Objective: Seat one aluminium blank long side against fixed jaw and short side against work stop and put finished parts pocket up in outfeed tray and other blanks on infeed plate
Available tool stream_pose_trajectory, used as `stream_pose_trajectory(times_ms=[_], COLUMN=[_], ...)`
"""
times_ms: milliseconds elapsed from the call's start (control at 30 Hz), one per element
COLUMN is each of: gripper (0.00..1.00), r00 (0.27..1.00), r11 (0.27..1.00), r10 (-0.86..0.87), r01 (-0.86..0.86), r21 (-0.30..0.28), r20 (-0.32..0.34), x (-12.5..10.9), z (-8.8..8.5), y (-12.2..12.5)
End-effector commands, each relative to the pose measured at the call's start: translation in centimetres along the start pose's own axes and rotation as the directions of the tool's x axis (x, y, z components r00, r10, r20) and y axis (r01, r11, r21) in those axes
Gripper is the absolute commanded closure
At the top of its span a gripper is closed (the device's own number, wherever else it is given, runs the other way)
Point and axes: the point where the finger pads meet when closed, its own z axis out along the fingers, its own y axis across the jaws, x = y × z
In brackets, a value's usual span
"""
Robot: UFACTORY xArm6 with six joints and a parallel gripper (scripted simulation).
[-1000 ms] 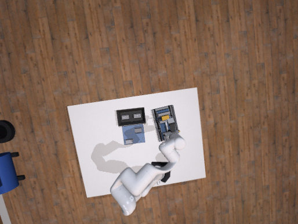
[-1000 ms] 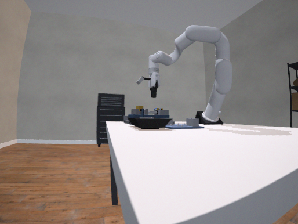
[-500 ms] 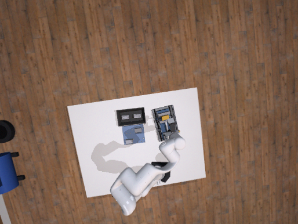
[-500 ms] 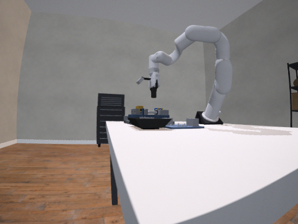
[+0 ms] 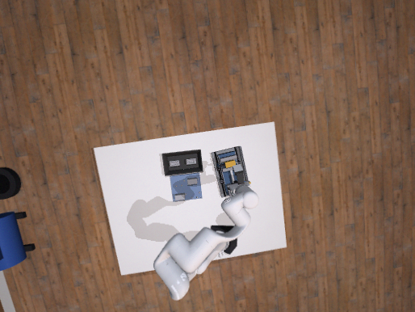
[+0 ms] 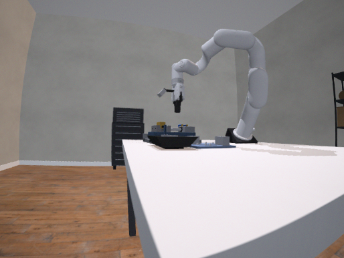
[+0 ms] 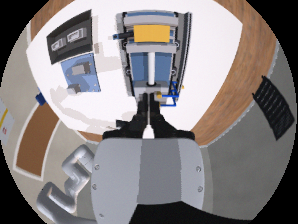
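Observation:
My gripper (image 6: 177, 107) is shut and empty, and hangs high above the near end of the vise (image 6: 172, 130). In the wrist view its closed fingertips (image 7: 149, 100) point at the vise (image 7: 153, 50). A brass blank (image 5: 230, 164) sits in the vise toward its far end and also shows in the wrist view (image 7: 152, 32). The black outfeed tray (image 5: 182, 162) holds two grey finished parts (image 5: 174, 163) (image 5: 190, 161). The blue infeed plate (image 5: 186, 187) carries two aluminium blanks (image 5: 192, 181) (image 5: 179, 196). In the top view the arm hides my gripper.
The arm's base (image 5: 226, 238) stands near the table's front edge. A dark drawer cabinet (image 6: 128, 134) stands on the floor behind the table. The tray and the infeed plate (image 6: 212, 145) lie close beside the vise.

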Motion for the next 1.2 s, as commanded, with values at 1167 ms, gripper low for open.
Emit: stream_pose_trajectory(times_ms=[1167], gripper=[1.00], r00=[0.616], r11=[0.616], r10=[-0.788], r01=[0.788], r21=[-0.004], r20=[0.001], x=[2.0], z=[-0.3], y=[0.3])
